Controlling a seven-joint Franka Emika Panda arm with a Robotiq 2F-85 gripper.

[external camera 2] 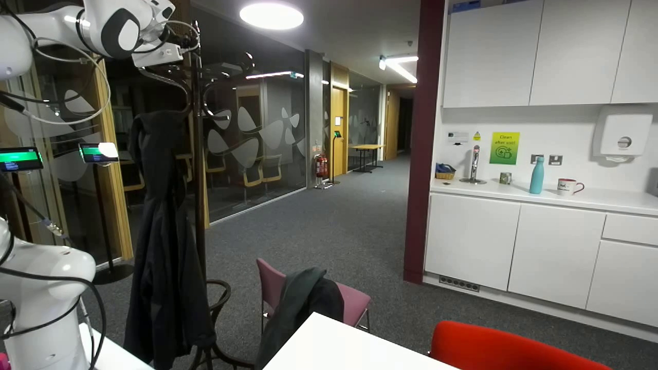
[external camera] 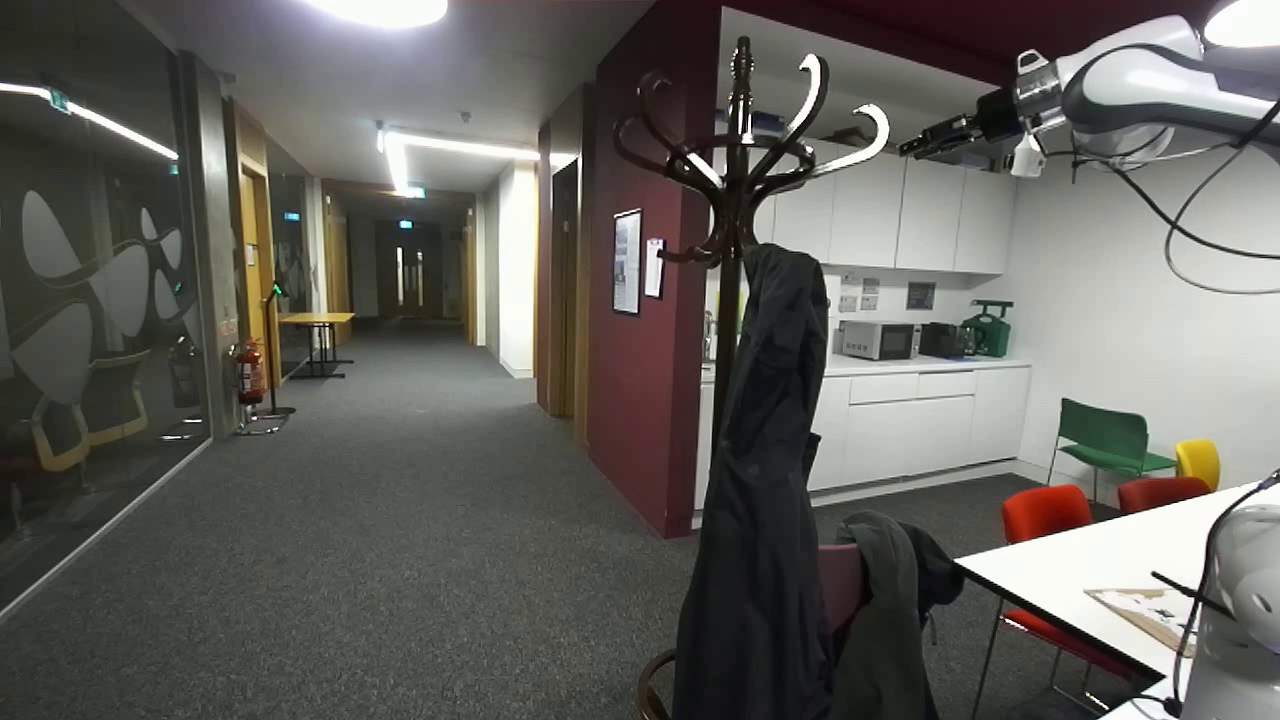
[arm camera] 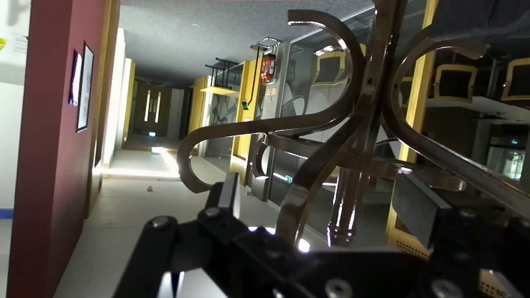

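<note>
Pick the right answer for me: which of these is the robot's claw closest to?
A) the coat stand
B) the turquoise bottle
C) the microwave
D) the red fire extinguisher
A: in the wrist view, the curved hooks of the coat stand loom large just ahead of the open gripper.

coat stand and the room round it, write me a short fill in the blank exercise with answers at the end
The black two-fingered hand is not shut but ____.
In the wrist view, a curved glossy hook shows ____ the hand's two grey-padded fingers.
A long dark fabric coat hangs from the tall glossy coat stand, coloured dark ____.
The rectangular green wall poster reads "Clean after ____!"
Missing words: open; between; brown; use.
</note>
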